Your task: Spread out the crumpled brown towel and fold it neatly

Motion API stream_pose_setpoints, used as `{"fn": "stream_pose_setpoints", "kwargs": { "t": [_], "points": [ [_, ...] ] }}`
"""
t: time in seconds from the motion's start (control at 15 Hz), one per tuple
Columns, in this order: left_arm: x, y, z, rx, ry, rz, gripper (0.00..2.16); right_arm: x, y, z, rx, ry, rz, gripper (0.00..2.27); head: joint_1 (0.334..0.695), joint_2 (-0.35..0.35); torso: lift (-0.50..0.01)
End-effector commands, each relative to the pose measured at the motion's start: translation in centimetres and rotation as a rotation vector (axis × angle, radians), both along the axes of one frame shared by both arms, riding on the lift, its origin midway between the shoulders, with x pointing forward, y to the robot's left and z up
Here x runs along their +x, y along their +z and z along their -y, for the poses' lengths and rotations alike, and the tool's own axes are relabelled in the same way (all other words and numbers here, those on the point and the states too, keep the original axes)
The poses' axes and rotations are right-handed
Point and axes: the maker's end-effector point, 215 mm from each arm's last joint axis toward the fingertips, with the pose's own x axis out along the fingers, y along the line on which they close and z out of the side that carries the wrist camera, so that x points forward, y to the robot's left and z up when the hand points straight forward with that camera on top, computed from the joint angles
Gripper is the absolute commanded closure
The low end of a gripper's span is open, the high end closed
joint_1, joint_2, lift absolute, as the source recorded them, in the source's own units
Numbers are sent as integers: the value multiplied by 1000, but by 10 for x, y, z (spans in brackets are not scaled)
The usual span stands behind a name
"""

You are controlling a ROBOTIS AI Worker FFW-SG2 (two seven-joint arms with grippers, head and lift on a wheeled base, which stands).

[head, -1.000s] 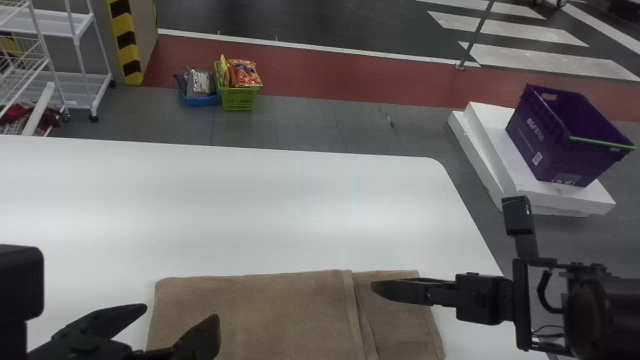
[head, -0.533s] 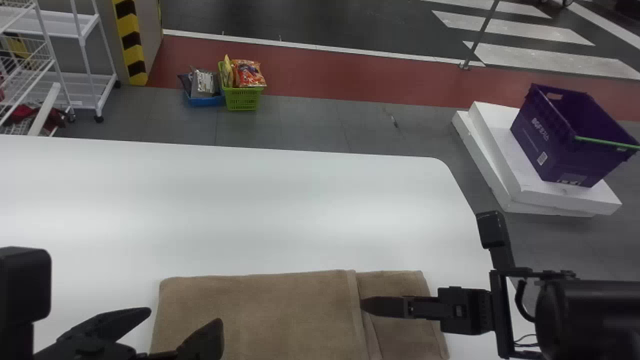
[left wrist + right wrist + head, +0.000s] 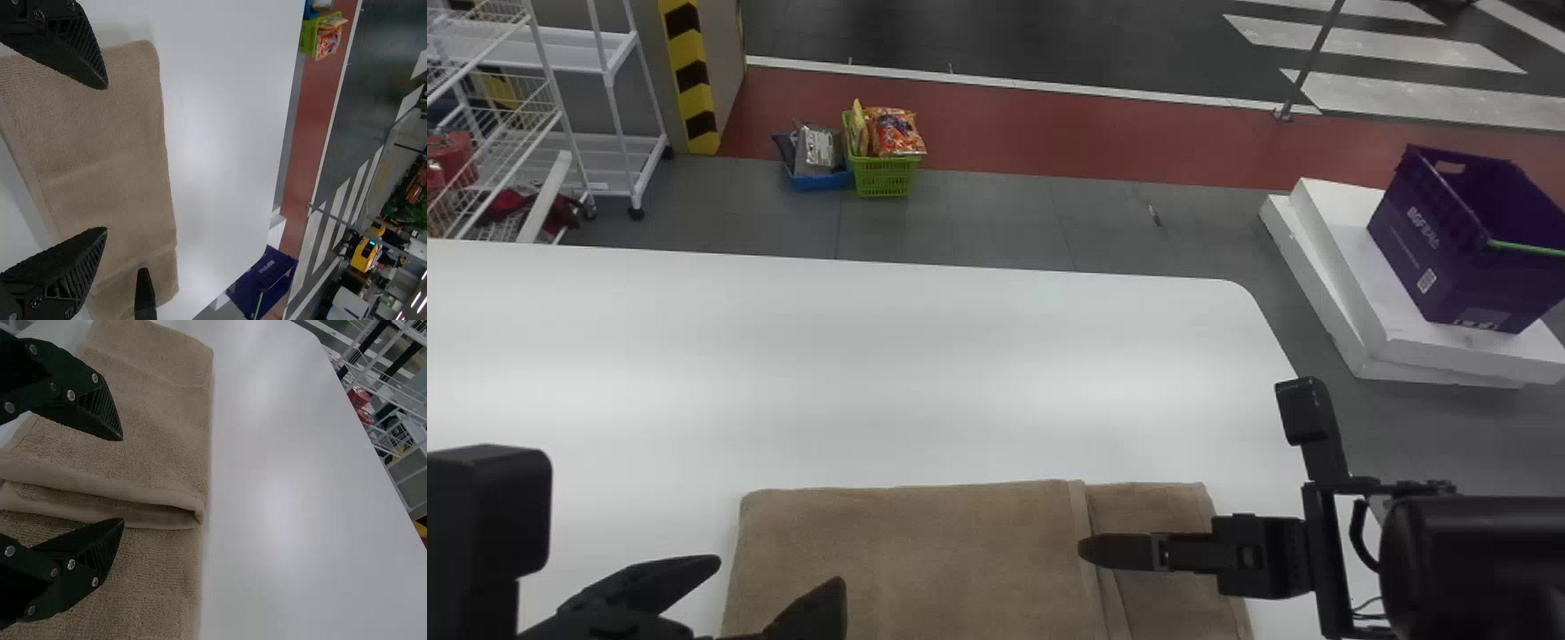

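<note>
The brown towel [image 3: 943,542] lies flat and folded on the white table, a narrower, lower section at its right beyond a hemmed edge. My left gripper [image 3: 780,573] stands open by the towel's left part. From the right, my right gripper [image 3: 1082,548] reaches across the hemmed edge, over the towel. In the left wrist view, the left gripper [image 3: 105,159] has its fingers wide apart above the towel [image 3: 113,153]. The right wrist view has the right gripper [image 3: 123,479] open, its fingers on either side of the loose fold edge of the towel [image 3: 160,407], nothing held.
The white table [image 3: 871,356] extends beyond the towel, its rounded far corner at the right. Past it on the floor are a purple crate [image 3: 1449,249] on white slabs, a green basket [image 3: 885,178] and a white rack [image 3: 605,98] at the left.
My right gripper has moved left relative to the towel, from over the narrow section to across the hemmed edge. The head view has shifted, so table, towel and surroundings appear farther right.
</note>
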Motion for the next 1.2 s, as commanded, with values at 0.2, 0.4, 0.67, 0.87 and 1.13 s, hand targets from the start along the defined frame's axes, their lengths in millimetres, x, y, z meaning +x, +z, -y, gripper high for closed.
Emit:
{"fn": "stream_pose_setpoints", "kwargs": {
  "t": [0.2, 0.4, 0.67, 0.87, 1.13],
  "points": [
    [-6, -3, 1, -3, -5, -12, 46, -5, -11, -1, 1, -6, -39, 471, 695, -206, -126],
    [-6, -2, 2, -4, -6, -10, 46, -4, -13, -23, -5, 30, -38, 475, 695, -202, -126],
    [-9, -6, -1, -5, -5, -22, 46, -1, -20, -34, -37, 52, -50, 498, 695, -159, -126],
    [-7, -5, -3, -4, -2, -20, 46, -2, -20, -31, -35, 46, -52, 1602, 695, -146, -126],
    [-7, -4, -3, -4, -2, -17, 46, -3, 0, -32, -1, 59, -7, 1963, 695, -147, -126]
  ]
}}
